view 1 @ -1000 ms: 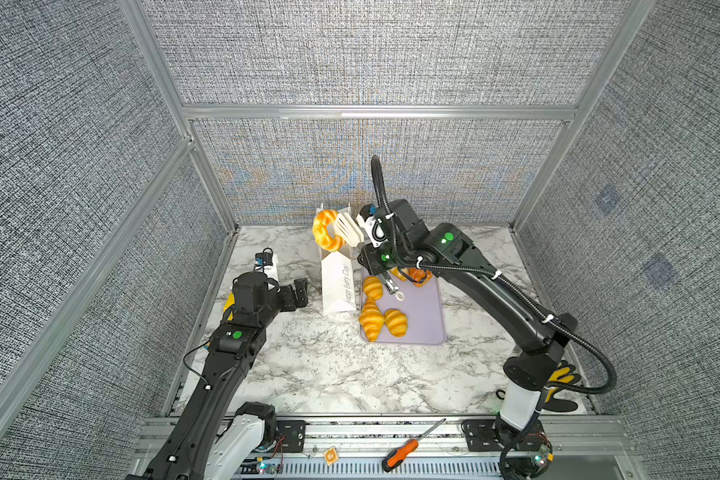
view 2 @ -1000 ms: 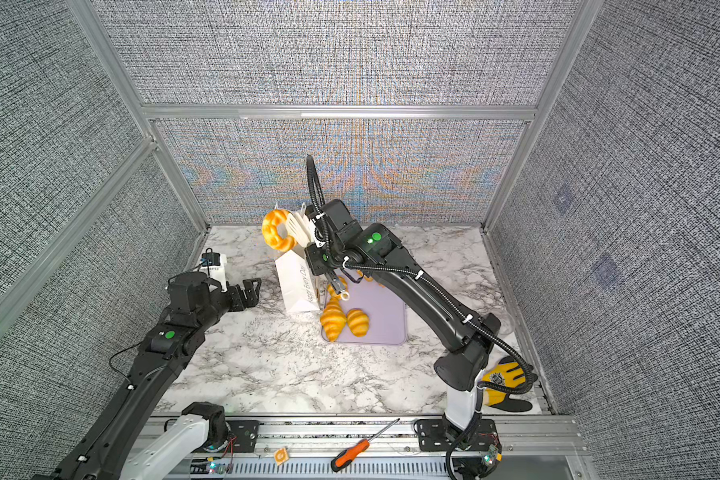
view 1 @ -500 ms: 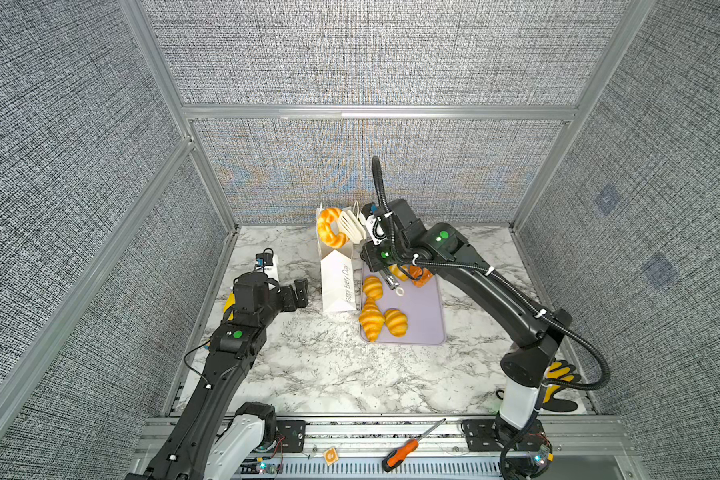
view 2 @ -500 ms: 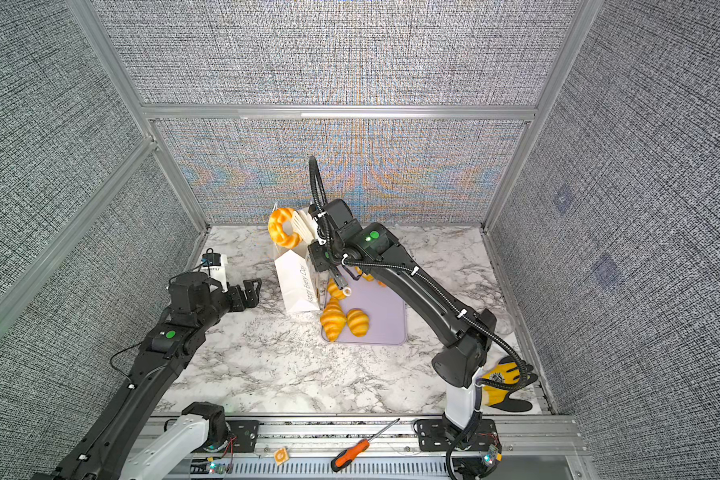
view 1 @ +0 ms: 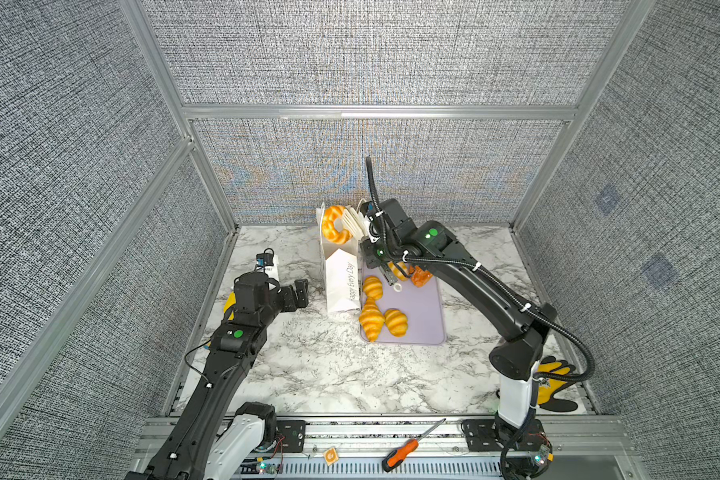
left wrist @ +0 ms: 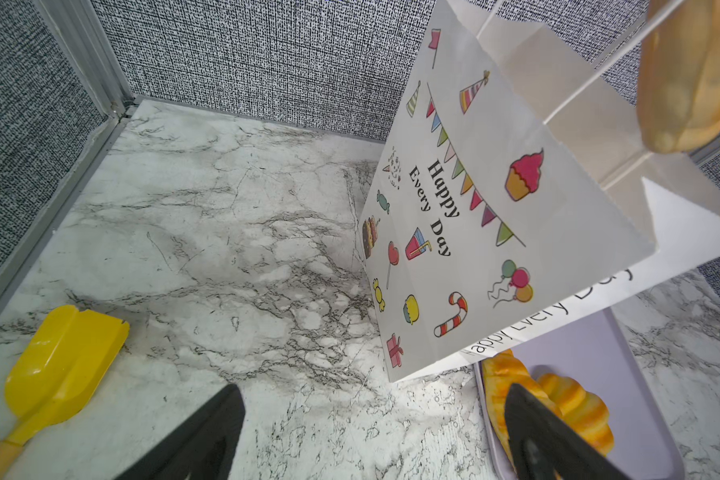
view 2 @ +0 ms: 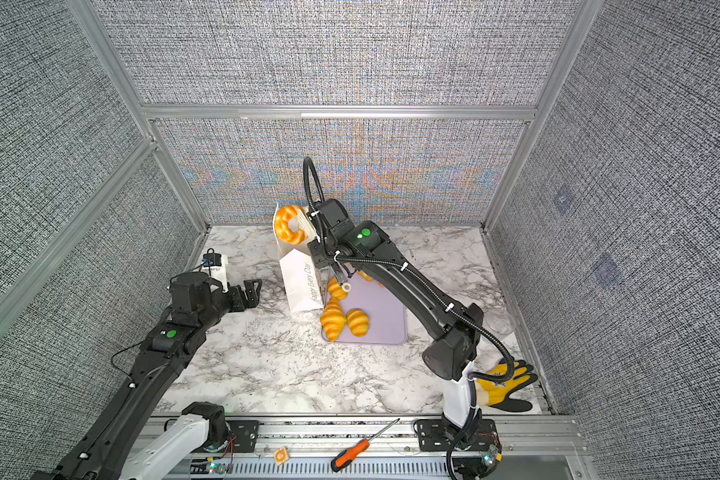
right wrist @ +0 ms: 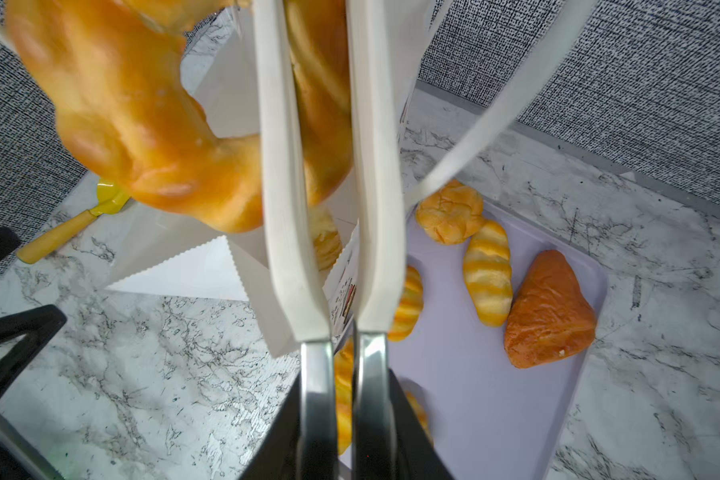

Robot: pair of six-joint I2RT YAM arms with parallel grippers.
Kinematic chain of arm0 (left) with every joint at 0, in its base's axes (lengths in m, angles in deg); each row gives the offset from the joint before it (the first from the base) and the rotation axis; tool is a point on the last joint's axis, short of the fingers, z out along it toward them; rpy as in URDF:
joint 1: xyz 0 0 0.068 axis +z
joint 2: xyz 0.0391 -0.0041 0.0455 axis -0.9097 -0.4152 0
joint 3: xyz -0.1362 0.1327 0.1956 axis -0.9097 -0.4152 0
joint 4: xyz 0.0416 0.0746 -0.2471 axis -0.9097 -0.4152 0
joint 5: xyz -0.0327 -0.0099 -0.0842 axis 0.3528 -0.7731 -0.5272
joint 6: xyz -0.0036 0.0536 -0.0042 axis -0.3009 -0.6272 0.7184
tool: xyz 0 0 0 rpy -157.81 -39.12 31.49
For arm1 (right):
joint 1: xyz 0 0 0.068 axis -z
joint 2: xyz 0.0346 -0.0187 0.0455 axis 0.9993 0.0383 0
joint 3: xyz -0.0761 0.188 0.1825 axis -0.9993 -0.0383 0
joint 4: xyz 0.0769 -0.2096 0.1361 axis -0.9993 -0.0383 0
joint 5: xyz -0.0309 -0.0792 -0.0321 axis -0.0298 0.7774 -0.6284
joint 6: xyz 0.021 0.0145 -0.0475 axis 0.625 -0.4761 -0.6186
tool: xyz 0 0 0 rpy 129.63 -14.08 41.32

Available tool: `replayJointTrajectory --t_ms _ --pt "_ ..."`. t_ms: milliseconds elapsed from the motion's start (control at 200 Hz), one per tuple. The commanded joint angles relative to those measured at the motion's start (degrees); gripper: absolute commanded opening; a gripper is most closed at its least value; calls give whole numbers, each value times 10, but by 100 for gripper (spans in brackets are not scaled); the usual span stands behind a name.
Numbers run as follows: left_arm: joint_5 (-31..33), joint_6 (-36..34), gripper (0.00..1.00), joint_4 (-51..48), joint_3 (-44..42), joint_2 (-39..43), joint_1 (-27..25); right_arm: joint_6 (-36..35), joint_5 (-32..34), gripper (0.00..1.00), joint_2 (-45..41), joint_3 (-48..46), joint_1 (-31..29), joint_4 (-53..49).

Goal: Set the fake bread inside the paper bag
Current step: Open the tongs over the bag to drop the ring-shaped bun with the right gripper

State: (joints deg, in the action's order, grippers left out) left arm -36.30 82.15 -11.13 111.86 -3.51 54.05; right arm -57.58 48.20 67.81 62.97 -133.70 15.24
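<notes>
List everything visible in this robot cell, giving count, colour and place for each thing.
paper bag: one, white, standing beside the tray
tray: one, lilac, centre of the marble top
ring doughnut: one, golden, in the tongs above the bag's mouth
pastry: one, pale golden, apparently inside the bag
croissants: four, golden, on tray
dark croissant: one, orange-brown, on tray
round bun: one, golden, on tray
tongs: one pair, white, in right gripper
scoop: one, yellow, beside left arm
screwdriver: one, orange-handled, front rail
glove: one, yellow-black, by right arm's base
left gripper: open, empty
right gripper: shut on tongs
</notes>
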Motion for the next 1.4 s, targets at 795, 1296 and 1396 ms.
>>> replayJointTrajectory --t_ms 795,1296,1396 --pt "2 -4 99 18 1 -7 1 -32 133 38 68 100 -34 -100" --pt "-9 1 99 22 3 -11 1 -37 131 50 61 142 -41 -122" --pt "-8 1 99 20 3 -11 2 -39 119 50 59 154 -42 -132"
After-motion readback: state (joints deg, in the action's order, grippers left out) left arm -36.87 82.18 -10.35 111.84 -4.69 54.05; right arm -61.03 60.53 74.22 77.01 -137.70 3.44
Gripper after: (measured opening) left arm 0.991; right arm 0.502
